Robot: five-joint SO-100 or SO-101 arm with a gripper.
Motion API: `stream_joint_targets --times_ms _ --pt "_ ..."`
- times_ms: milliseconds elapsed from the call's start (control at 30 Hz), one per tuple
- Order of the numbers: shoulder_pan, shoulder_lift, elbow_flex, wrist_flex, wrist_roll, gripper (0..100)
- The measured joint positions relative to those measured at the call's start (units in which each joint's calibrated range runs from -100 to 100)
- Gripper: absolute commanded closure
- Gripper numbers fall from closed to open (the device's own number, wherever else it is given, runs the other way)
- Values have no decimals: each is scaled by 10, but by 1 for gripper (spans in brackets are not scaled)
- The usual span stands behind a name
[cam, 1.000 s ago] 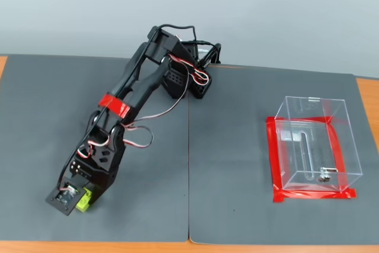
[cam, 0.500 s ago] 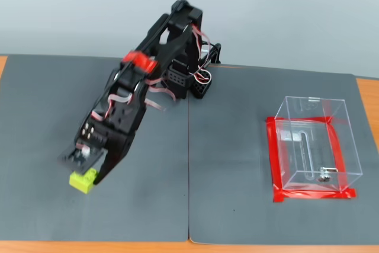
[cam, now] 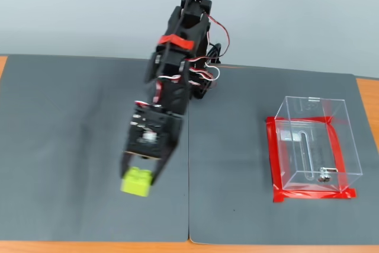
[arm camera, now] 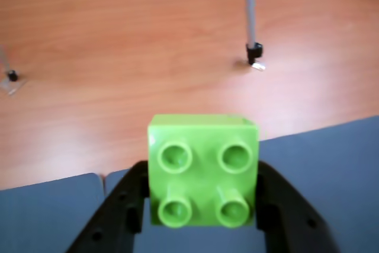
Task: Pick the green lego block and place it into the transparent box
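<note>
gripper (cam: 137,177) holds green lego block (cam: 135,182) | grey mats (cam: 71,146) | wooden table (arm camera: 148,39)

Wrist view sat close behind black two-finger gripper (arm camera: 202,205), facing outward over small lime-green studded plastic brick (arm camera: 203,170). Fixed view looked steeply down from front, farther off; same brick (cam: 135,182) lower left of centre.

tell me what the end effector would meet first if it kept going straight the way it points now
Probably the grey mat. The end effector, shut on the green lego block, points down toward the mat's front edge in the fixed view, nothing between. Its height is unclear; the transparent box sits off to the right.
</note>
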Motion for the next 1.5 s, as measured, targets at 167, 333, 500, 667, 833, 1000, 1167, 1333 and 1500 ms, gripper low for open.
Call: stream_joint_targets --times_ms 167,333,500,667,833,1000,1167,1333,1500 --pt "-78 -8 0 0 0 93" --pt "-163 -8 0 0 0 93" --pt "-242 -8 0 0 0 93" --pt "-319 -8 0 0 0 93" --pt "-397 -8 0 0 0 93" --pt "-455 -8 0 0 0 93" --pt "-508 -9 12 0 0 93" --pt "-539 -9 56 0 0 93" --pt "-558 -9 66 0 0 93"
